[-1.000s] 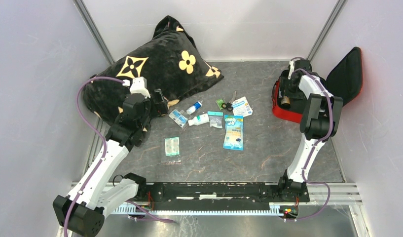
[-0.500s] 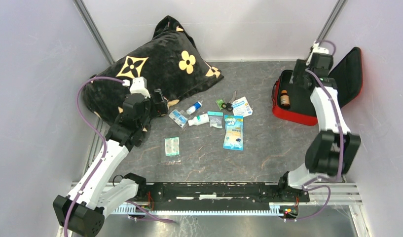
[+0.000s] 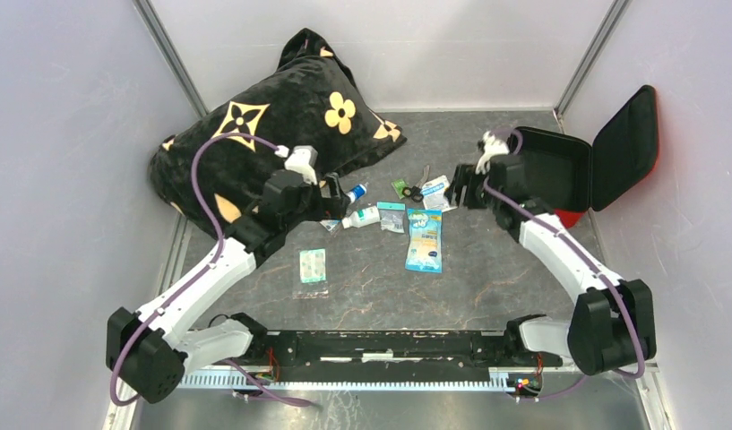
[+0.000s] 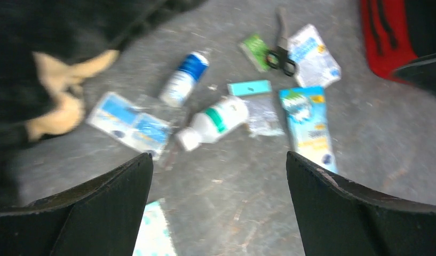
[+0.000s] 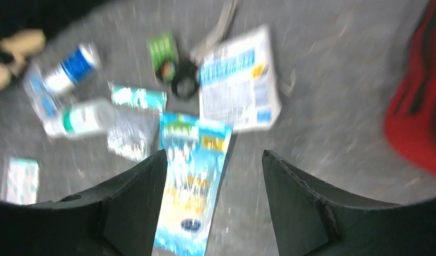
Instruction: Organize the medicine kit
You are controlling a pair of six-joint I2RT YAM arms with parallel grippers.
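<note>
Right arm (image 3: 559,246) — now apparently off kit (image 3: 624,148)

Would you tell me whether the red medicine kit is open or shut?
Open: the medicine kit has its lid raised, black interior exposed.

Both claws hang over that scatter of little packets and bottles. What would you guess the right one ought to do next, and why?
Probably the right gripper should reach down to the long light-blue sachet. Its jaws stand open close to that packet with nothing held, and the red zip case lies open just to its right, ready to take the sachet.
</note>
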